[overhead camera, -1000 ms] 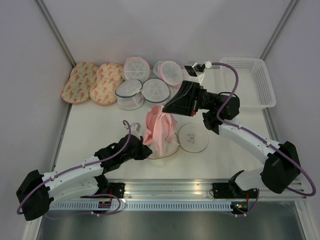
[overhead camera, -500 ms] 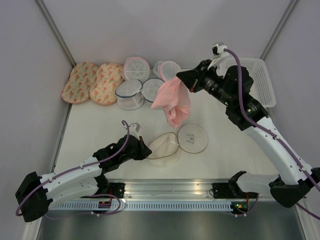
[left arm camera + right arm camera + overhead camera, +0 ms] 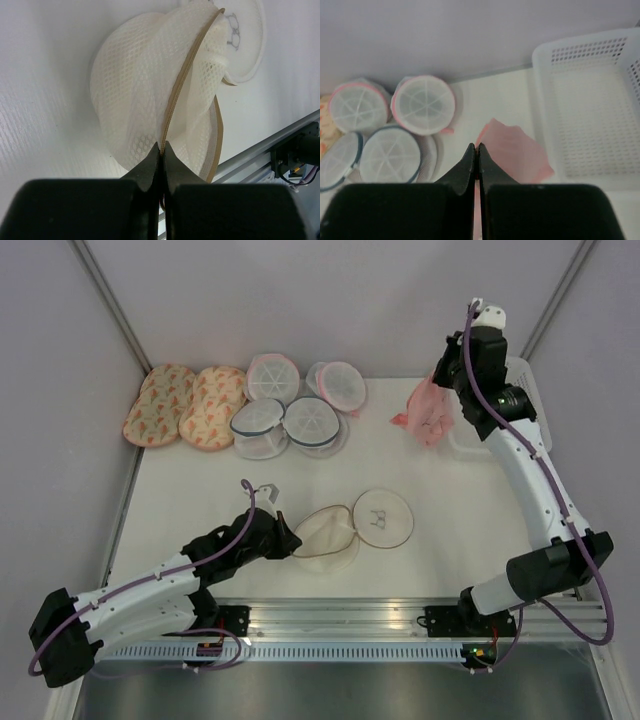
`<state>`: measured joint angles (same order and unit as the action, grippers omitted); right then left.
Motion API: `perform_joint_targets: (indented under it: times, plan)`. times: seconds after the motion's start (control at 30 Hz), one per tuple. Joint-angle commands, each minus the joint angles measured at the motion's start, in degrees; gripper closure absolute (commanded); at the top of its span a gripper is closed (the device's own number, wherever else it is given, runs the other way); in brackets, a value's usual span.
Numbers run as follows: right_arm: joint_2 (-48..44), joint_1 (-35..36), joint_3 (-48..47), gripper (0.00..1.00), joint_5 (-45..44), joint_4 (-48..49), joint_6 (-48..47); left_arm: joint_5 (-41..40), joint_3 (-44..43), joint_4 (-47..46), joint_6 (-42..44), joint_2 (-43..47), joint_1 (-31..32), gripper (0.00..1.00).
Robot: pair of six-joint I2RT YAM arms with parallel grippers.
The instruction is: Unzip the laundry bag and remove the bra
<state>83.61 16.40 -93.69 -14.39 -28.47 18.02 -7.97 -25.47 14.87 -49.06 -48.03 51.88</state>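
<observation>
The laundry bag lies unzipped at the front middle of the table, its flat lid with the black scribble folded open to the right. My left gripper is shut on the bag's tan rim; the left wrist view shows the rim pinched between my closed fingertips. My right gripper is raised at the back right, shut on the light pink bra, which hangs from it beside the white basket. In the right wrist view the bra hangs below my closed gripper.
Several white round mesh pouches with pink or grey-blue rims lie at the back middle. Two oval orange-patterned pouches lie at the back left. The basket stands at the back right corner. Grey walls enclose the table.
My right gripper has pulled the bra up out of the bag and carried it to the back right, beside the basket. The bag now lies open and flat; the left gripper still holds its rim.
</observation>
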Motion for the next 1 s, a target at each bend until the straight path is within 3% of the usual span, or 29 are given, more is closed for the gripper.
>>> perform_joint_targets:
  times: [0.0,0.17,0.47,0.5,0.6,0.7,0.8,0.97]
  plan:
    - [4.7,-5.7,-10.1,1.0,-1.7,1.8,-1.3,-1.5,-2.9,1.3,2.4,1.2,0.2,0.98]
    - [14.1,-13.7,-19.3,1.0,-3.4,0.8,-0.7,-1.9,-3.3,2.5,2.3,2.1,0.2,0.98]
    - [26.0,-19.3,-26.5,1.0,-13.5,0.3,0.7,-2.8,-3.8,5.9,2.1,3.0,0.1,0.98]
    - [27.1,-19.7,-27.5,0.89,-12.9,-0.5,0.9,-3.0,-3.8,5.9,2.2,3.1,0.2,0.98]
    - [30.4,-20.2,-30.6,0.45,-10.4,-4.6,1.5,-3.1,-4.0,6.0,1.9,3.0,0.1,0.98]
    - [27.0,-19.7,-25.9,0.38,-7.1,-4.3,2.5,-3.0,-4.1,6.0,1.6,2.7,0.1,0.98]
    - [18.3,-16.2,-15.8,0.32,-11.0,-1.2,0.1,-3.1,-3.8,5.8,1.7,2.6,0.1,0.98]
    - [3.3,-1.9,3.8,0.35,-15.5,-1.4,1.6,-3.8,-3.1,4.7,1.6,2.9,0.0,0.98]
